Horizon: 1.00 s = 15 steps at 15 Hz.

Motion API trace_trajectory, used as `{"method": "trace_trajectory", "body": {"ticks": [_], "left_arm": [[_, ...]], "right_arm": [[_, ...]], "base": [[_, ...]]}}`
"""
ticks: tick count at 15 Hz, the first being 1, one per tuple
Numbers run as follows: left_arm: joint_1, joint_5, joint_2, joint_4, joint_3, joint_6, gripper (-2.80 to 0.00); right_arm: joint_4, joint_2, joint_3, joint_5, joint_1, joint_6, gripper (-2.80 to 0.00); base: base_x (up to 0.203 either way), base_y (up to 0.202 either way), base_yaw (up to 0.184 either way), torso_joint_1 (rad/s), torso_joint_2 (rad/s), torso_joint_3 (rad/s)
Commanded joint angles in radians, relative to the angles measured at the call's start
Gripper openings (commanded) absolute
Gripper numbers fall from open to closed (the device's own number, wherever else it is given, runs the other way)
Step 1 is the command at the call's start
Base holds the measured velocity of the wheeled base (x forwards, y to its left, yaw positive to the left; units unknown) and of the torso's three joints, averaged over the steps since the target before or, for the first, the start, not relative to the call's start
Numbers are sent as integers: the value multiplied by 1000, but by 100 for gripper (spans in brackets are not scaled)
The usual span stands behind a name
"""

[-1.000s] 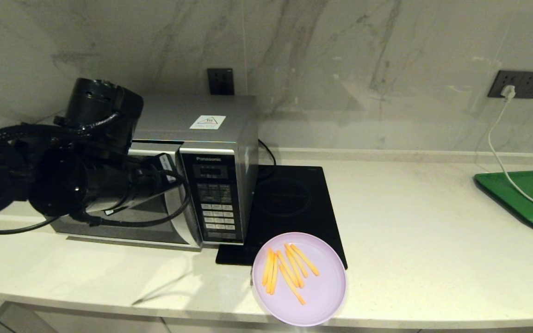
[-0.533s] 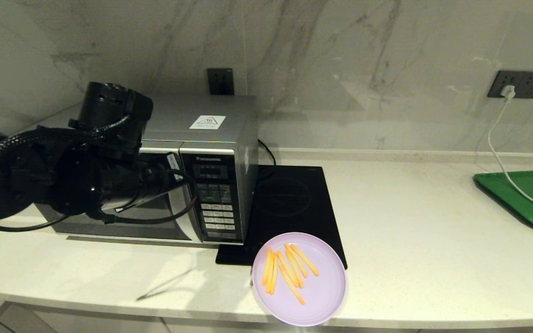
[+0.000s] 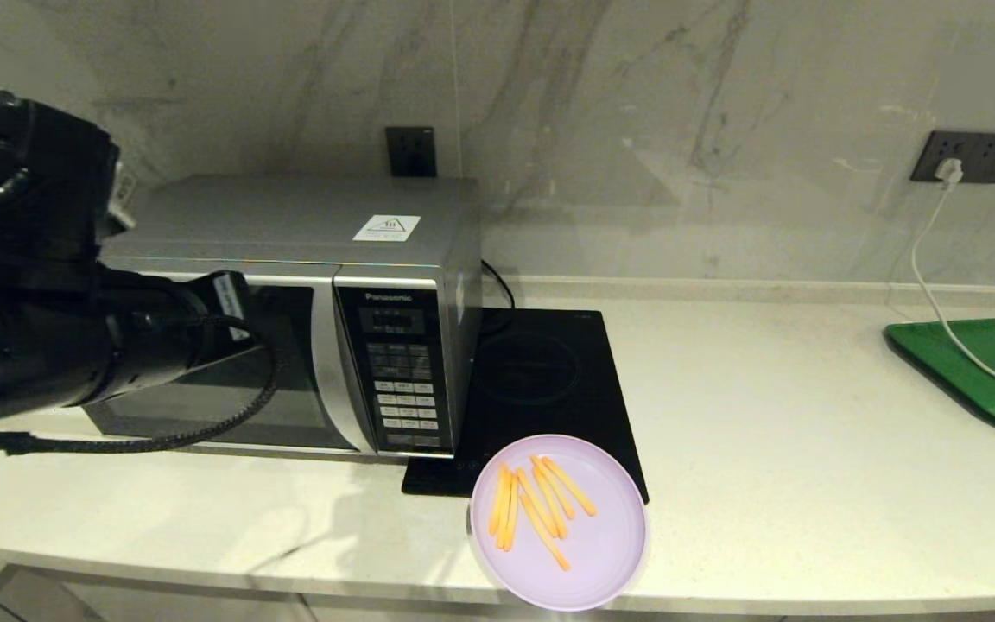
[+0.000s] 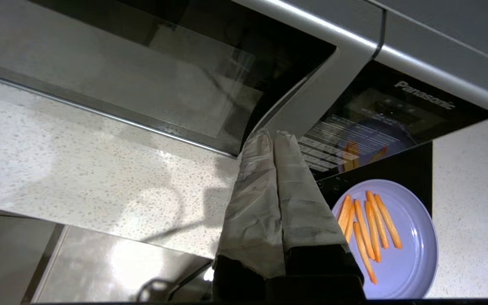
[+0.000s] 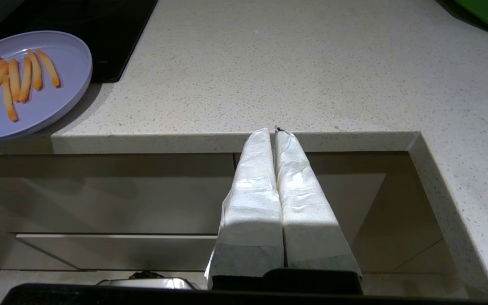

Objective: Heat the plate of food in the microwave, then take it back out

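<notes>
The silver-grey microwave stands at the back left of the counter with its dark glass door closed. The pale lilac plate of food, with orange-yellow sticks on it, lies at the counter's front edge, overhanging a little. My left arm reaches in from the left in front of the door. The left gripper is shut and holds nothing, its tips before the silver strip between door glass and button panel. The plate lies beside it. My right gripper is shut and empty, low before the counter's front edge, with the plate off to one side.
A flat black induction hob lies right of the microwave, its front corner under the plate. A green tray sits at the far right, with a white cable running over it from a wall socket.
My left arm has drawn back leftwards and towards me, away from the microwave's handle strip and button panel. More of the door shows. Plate and right arm are unchanged.
</notes>
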Motion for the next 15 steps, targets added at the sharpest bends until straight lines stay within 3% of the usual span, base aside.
{"method": "trace_trajectory", "body": {"ticks": [1,3,5,8,12,13,15], "left_arm": [[-2,3,-111,21,16,7,-280],[-3,9,-186,55,27,23,-280],[-2,33,-271,84,30,109,-280],[-8,106,-414,93,29,319,-280],[-6,191,-609,93,26,682,-280],[3,196,-649,93,27,744,-280],[76,202,-695,95,25,797,-280]], "right_arm": [[2,0,1,0,0,1,-280],[2,0,0,0,0,1,-280],[2,0,0,0,0,1,-280],[2,0,1,0,0,1,-280],[2,0,0,0,0,1,-280],[2,1,1,0,0,1,-280],[2,0,0,0,0,1,-280]], "base": [[0,0,0,0,0,0],[0,0,0,0,0,0],[0,0,0,0,0,0],[0,0,0,0,0,0],[0,0,0,0,0,0],[0,0,0,0,0,0],[0,0,0,0,0,0]]}}
